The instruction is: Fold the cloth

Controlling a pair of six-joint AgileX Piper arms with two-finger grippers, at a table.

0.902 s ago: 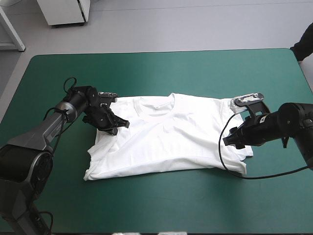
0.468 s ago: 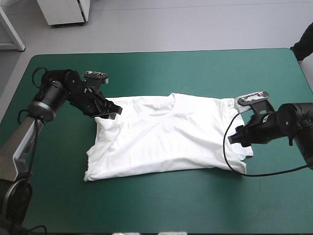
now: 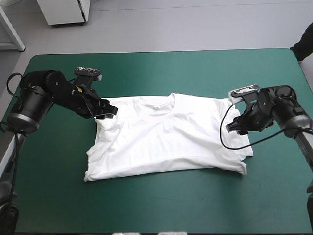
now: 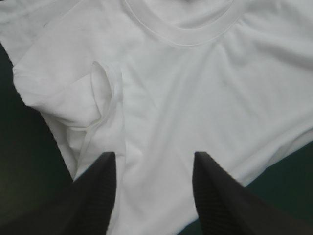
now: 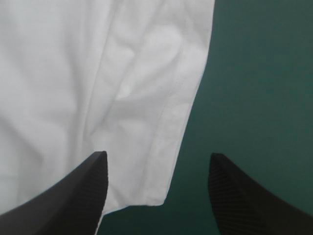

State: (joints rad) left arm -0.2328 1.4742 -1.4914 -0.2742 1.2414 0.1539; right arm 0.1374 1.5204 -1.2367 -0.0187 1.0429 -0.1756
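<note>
left hand (image 3: 109, 110): open, pulled back toward surface (image 3: 156, 205) left edge, at T-shirt (image 3: 166, 139) sleeve
right hand (image 3: 233, 128): open, shifted to other sleeve
task: probably lining up sleeve grasps; nothing held

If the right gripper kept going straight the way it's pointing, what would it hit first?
Probably the T-shirt, at its sleeve hem: that lies just ahead between the open fingers of the right gripper, teal-green cover beside it. Depth is unclear.

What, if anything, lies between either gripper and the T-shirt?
Nothing visible does. The left gripper is open right over the T-shirt at one sleeve, and the right gripper is open over the edge of the other sleeve. Only white cloth and the teal-green cover show between their fingers.
</note>
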